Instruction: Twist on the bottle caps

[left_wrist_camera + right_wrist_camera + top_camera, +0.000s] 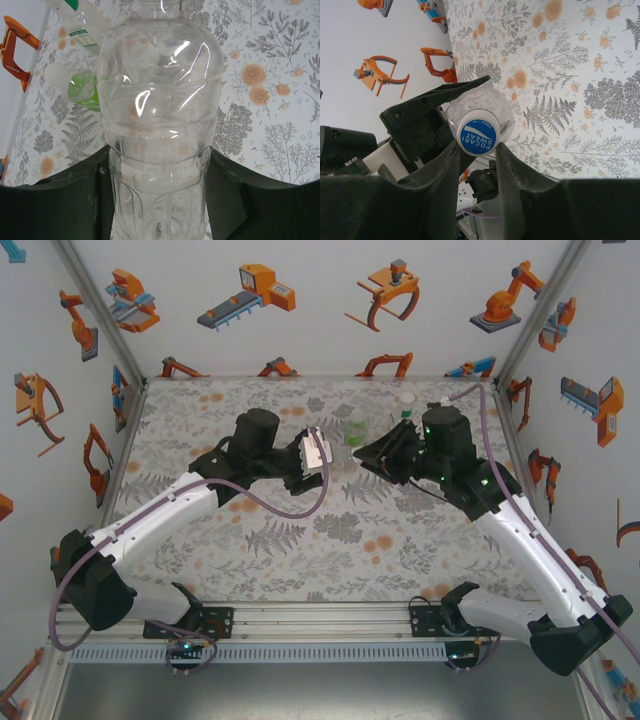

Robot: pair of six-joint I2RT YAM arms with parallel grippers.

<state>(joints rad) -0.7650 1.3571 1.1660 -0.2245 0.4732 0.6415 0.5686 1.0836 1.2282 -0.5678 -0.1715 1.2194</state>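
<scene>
Left jaws: my left gripper (pixel 160 170) was clamped on the clear ribbed plastic bottle (pixel 160 100), with one black finger (pixel 65 210) pressed to each side of its lower body.
Right jaws: my right gripper (pixel 479 150) had a fingertip against each side of the round blue-and-white screw cap (pixel 479 136). It looked like a pinch, though I could not tell how firm.
Bottle's place: it was between my two grippers, above the far half of the flower-printed table (pixel 300 550), near mid-width, with its mouth pointing right.
Cap's place: it sat on the bottle's neck, printed face towards my right wrist. Whether it sat square on the thread was hidden.
Other bottles: a green-tinted plastic bottle (pixel 82 90) and a clear bottle with a white-and-green label (pixel 80 27) stood on the table just beyond the one I held.
Weight: I judged the bottle light, since nothing showed inside it.
Stiffness: the walls looked thin and likely to dent. The ribbed waist where I held it seemed the stiffest band, so it was the right place to grip.
Surface: it was glossy and probably slippery, so the bottle could spin in my left jaws under a twist.
Cap handling: it was small and stiff, best taken by its rim and centred on the neck so that it turns true. A tilted cap would risk cross-threading.
</scene>
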